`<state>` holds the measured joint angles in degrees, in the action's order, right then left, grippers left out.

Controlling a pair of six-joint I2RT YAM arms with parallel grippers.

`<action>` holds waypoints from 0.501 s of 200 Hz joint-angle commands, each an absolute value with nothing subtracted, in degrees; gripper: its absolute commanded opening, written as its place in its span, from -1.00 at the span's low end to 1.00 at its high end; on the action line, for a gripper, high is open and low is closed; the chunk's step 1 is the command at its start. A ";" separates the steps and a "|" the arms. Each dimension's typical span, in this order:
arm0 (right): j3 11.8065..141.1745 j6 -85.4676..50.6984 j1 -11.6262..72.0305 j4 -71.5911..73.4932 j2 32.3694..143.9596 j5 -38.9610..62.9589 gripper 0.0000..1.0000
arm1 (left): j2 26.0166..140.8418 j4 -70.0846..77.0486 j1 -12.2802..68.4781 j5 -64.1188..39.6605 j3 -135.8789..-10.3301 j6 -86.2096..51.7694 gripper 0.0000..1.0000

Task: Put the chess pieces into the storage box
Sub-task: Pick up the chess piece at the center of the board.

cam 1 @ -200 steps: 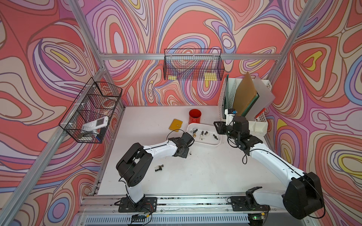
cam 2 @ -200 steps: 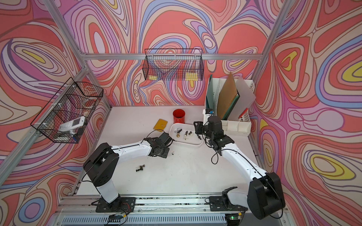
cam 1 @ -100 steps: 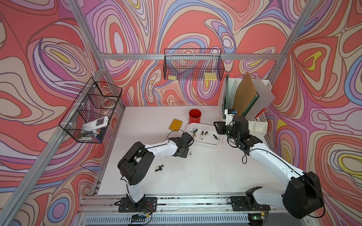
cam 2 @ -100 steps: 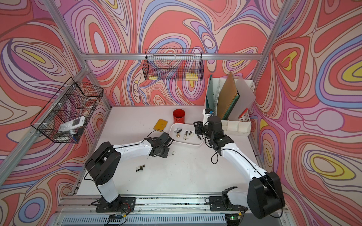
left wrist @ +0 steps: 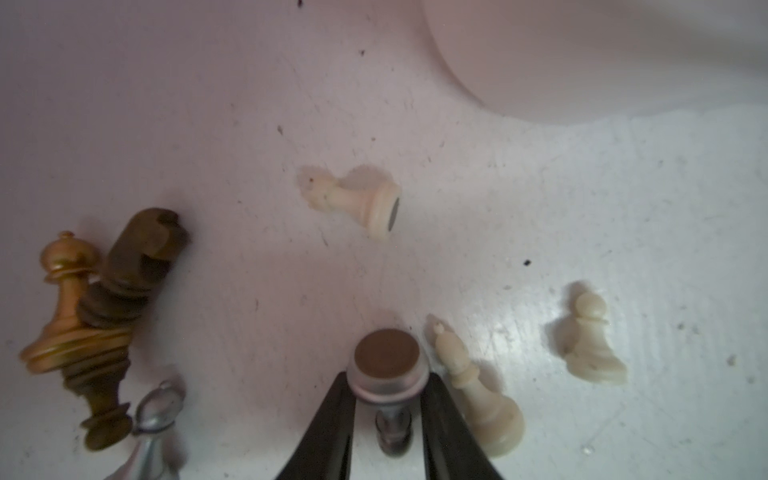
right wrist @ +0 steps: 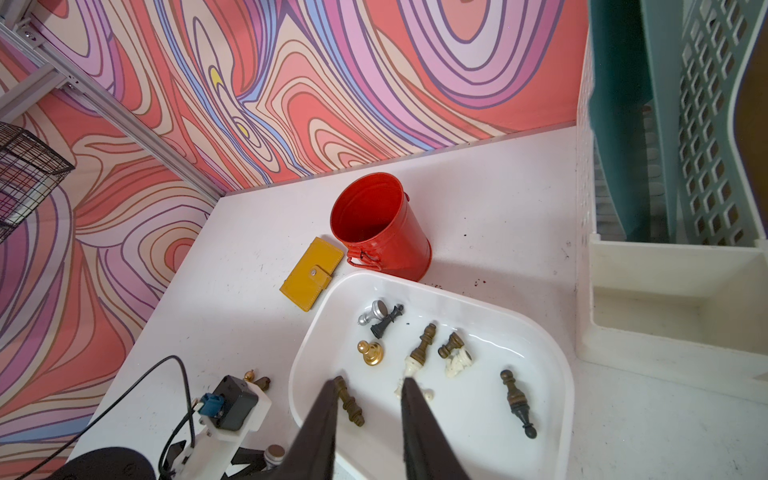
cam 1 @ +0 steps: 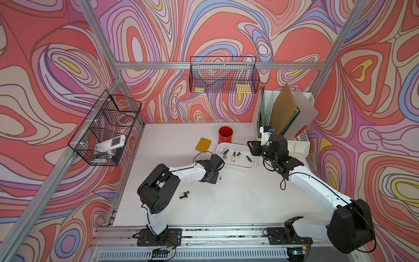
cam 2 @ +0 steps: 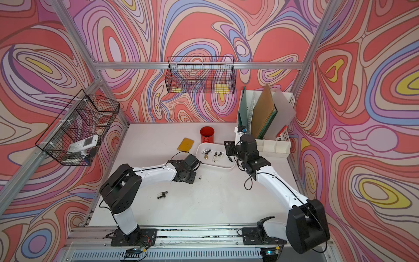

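The white storage box (cam 1: pixel 235 166) (right wrist: pixel 557 353) lies near the table's back, with several chess pieces (right wrist: pixel 370 353) lying inside it. My left gripper (left wrist: pixel 388 374) is low over the table by the box's front-left corner (cam 1: pixel 216 174), shut on the round base of a silver chess piece (left wrist: pixel 386 361). Around it lie white pieces (left wrist: pixel 357 199), a gold piece (left wrist: pixel 66 299) and a dark brown piece (left wrist: pixel 124 291). Two black pieces (cam 1: pixel 184 194) lie further forward. My right gripper (right wrist: pixel 370 386) hangs over the box (cam 1: pixel 251 147), open, nothing between its fingers.
A red cup (cam 1: pixel 225 135) stands just behind the box, with a yellow wallet (cam 1: pixel 203 144) to its left. The tall white file organiser (cam 1: pixel 283 113) fills the back right corner. Wire baskets hang on the left wall (cam 1: pixel 106 127) and the back wall (cam 1: pixel 223 77).
The left arm's elbow has shifted slightly, while its gripper stays by the box's front-left corner. The right arm has not moved.
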<state>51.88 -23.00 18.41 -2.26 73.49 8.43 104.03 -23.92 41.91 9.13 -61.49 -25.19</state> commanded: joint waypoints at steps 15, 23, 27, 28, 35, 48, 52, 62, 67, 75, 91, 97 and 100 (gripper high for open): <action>51.72 -22.32 18.63 -3.20 73.20 8.37 -0.42 | 105.41 -26.45 41.48 8.83 -59.54 -25.00 -0.47; 51.75 -22.40 18.68 -3.21 73.13 8.45 -0.42 | 104.88 -26.73 41.48 8.94 -59.59 -24.81 -0.55; 51.77 -22.33 18.70 -3.19 73.07 8.44 -0.42 | 104.59 -26.91 41.44 9.11 -59.64 -24.85 -0.61; 51.77 -22.33 18.71 -3.22 73.05 8.48 -0.42 | 104.46 -26.99 41.46 9.12 -59.66 -24.82 -0.63; 51.85 -22.36 18.65 -3.35 72.98 8.45 -0.42 | 103.80 -27.37 41.48 9.33 -59.76 -24.78 -0.69; 52.03 -22.37 18.69 -3.51 72.54 8.46 -0.42 | 102.04 -28.30 41.50 9.79 -60.06 -24.57 -0.78; 52.11 -22.34 18.65 -3.52 72.31 8.44 -0.42 | 101.39 -28.77 41.48 9.97 -60.31 -24.51 -0.80; 52.25 -22.34 18.64 -3.74 71.79 8.57 -0.42 | 99.58 -29.82 41.48 10.68 -61.00 -24.33 -0.85; 52.34 -22.40 18.66 -3.85 71.40 8.67 -0.42 | 98.54 -30.54 41.48 11.01 -61.43 -24.27 -0.86; 52.42 -22.37 18.66 -3.92 70.79 8.77 -0.42 | 96.78 -31.31 41.48 11.32 -62.36 -23.98 -0.87; 52.23 -22.38 18.70 -3.79 69.63 8.77 -0.42 | 93.60 -32.35 41.48 11.28 -64.71 -23.41 -0.85; 52.21 -22.33 18.67 -3.83 69.32 8.71 -0.42 | 92.77 -32.35 41.48 10.85 -65.83 -23.01 -0.85; 52.21 -22.25 18.64 -3.86 69.08 8.57 -0.42 | 92.47 -32.35 41.44 10.62 -66.51 -22.75 -0.84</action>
